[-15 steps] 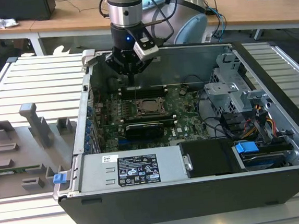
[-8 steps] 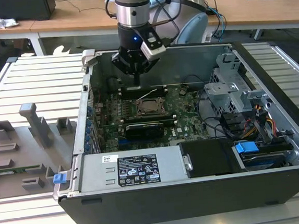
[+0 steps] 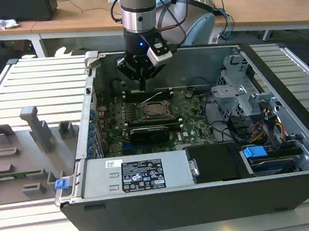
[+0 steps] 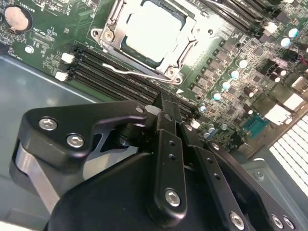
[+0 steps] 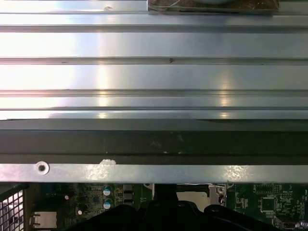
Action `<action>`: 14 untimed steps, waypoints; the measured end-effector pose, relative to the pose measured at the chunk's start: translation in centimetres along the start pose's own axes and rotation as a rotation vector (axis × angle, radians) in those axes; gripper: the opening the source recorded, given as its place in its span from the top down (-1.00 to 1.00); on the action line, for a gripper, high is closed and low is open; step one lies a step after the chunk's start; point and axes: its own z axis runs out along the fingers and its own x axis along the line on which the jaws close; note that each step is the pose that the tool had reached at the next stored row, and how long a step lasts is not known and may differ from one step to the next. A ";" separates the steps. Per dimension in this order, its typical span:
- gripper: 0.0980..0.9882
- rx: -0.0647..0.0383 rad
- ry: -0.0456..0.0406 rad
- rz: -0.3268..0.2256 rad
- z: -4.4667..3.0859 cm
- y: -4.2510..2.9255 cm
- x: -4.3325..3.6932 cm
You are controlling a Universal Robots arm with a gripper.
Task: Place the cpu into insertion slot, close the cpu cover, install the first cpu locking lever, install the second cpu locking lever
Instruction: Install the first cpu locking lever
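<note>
One arm hangs its hand point(image 3: 142, 85) inside the open computer case point(image 3: 291, 190), above the far edge of the green motherboard point(image 3: 190, 120) and just behind the insertion slot point(image 3: 154, 110) as the exterior view shows it. In the second wrist view the hand's point(image 4: 166, 103) black fingers point(image 4: 169, 144) lie pressed together, closed on nothing, with their tip over the long black memory slots point(image 4: 115, 72) next to the socket. The cpu point(image 4: 151, 30) already sits in the insertion slot, its pale metal top showing through the window of the cpu cover point(image 4: 180, 55), which lies flat over it. A thin wire locking lever point(image 4: 137, 73) runs along the far side of the socket, between it and the memory slots. The case rests on a ribbed metal surface point(image 3: 32, 77), and a grey fixture tray point(image 3: 22, 154) with upright blocks stands at the exterior view's left, well apart from the hand.
</note>
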 end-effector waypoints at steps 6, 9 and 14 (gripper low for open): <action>0.98 0.000 0.0000 0.000 0.94 -0.01 0.01; 0.98 -0.002 0.0002 0.000 1.17 -0.15 0.02; 0.98 -0.027 0.0002 0.000 1.41 -0.81 0.01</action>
